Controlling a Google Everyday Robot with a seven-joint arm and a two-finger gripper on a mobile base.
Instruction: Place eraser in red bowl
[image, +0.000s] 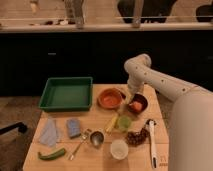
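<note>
The gripper hangs at the end of the white arm, low over the near-left rim of the dark brown bowl and just beside the red bowl — whether it is open or closed cannot be told. The eraser cannot be picked out anywhere, so whether the gripper has it cannot be told either.

The two bowls sit side by side at the back of the wooden table. The red bowl shows its glossy inside; the brown one holds an orange object. Left of them lies a green tray, its flat floor in view.

Nearer the front stand three cups — a green one, a metal one and a white one. Their contents cannot be made out. A blue-grey pad lies at the left.
</note>
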